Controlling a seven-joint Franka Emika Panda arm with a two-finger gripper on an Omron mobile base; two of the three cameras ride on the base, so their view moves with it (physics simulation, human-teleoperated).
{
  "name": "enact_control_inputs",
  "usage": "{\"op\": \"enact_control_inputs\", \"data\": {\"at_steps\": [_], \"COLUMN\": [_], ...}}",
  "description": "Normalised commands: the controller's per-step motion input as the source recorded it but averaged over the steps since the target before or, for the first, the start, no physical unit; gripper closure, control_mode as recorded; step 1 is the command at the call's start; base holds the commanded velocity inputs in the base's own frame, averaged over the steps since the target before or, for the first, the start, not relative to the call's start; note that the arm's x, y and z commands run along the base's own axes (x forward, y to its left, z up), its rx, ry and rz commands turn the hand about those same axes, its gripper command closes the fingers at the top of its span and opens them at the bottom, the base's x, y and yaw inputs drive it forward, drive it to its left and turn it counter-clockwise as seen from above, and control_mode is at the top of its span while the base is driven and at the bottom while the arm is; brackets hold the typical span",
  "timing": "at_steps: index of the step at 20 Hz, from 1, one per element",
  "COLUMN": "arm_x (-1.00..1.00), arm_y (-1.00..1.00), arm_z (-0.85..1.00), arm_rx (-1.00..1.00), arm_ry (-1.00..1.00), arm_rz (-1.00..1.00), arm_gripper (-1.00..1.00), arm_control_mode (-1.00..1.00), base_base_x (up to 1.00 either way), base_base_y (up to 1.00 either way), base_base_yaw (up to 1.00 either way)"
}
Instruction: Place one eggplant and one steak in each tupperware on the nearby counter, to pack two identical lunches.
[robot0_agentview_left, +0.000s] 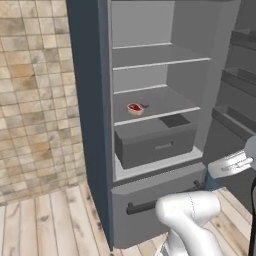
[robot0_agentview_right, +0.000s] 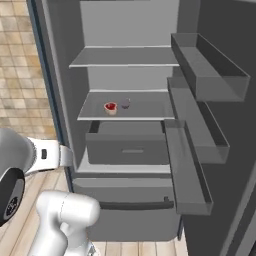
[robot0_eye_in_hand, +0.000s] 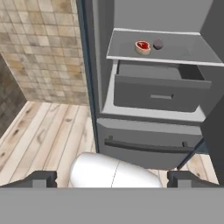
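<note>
While the claw stands wide, the soft, slippery steak beside the eggplant looks best pinched across its middle.

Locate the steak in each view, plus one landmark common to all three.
Left base view: steak left of centre, on the lower fridge shelf.
Right base view: steak left of centre, same shelf.
Hand view: steak near the top, right of centre.
Shared landmark: grey drawer right below that shelf.
</note>
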Motion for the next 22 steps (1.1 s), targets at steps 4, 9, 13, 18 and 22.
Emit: {"op": "enact_control_inputs", "data": {"at_steps": [4, 9, 13, 18, 22], "arm_x": [0.00, 0.00, 0.00, 0.00, 0.00], "arm_y": [0.00, 0.00, 0.00, 0.00, 0.00], "arm_z": [0.00, 0.00, 0.00, 0.00, 0.00], "arm_rx": [0.00, 0.00, 0.00, 0.00, 0.00], "arm_ry": [0.00, 0.00, 0.00, 0.00, 0.00], "arm_rz": [0.00, 0.00, 0.00, 0.00, 0.00], "arm_gripper": [-1.00, -1.00, -1.00, -1.00, -1.00], "arm_control_mode": [1.00, 1.00, 1.00, 1.00, 1.00], "base_base_x": [0.54, 0.47, 0.31, 0.17, 0.33], "base_base_y": [-0.06, -0.16, -0.32, -0.40, -0.14], "base_base_yaw": [0.00, 0.00, 0.02, 0.12, 0.15]}}
